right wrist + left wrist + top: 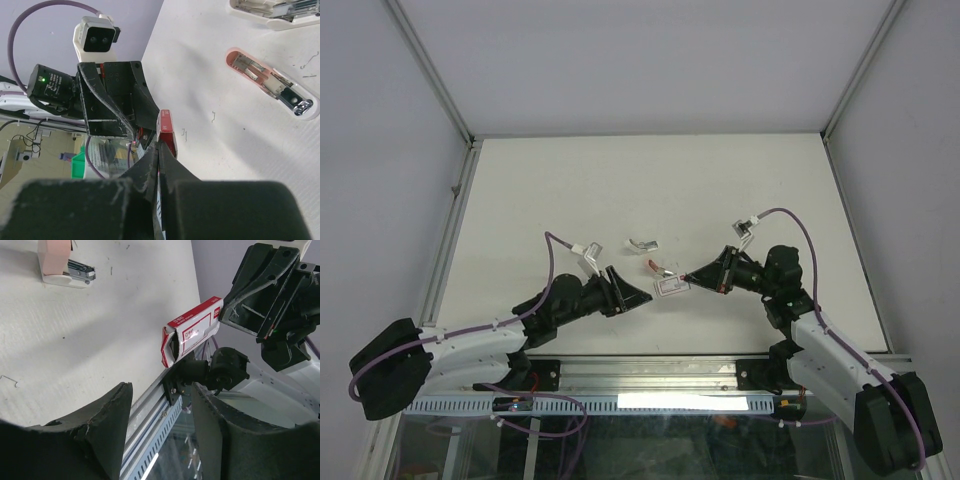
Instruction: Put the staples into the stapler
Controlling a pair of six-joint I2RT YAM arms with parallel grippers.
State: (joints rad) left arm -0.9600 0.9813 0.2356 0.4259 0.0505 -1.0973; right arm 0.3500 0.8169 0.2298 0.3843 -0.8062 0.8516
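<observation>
The staple box (192, 330) is small and flat. It is red with a white label. One end is open and dark inside, so I cannot see the staples. The box is up in the air, above the near edge of the white table (570, 190).

The right gripper (223, 314) reaches across from the side and is pinched tight on the far end of the box. The left gripper (161, 390) points at the open end. Its black, rough fingers (107, 415) are spread apart with nothing between them.

A pink and white stapler (272, 82) lies on the table, with shiny metal inside.
</observation>
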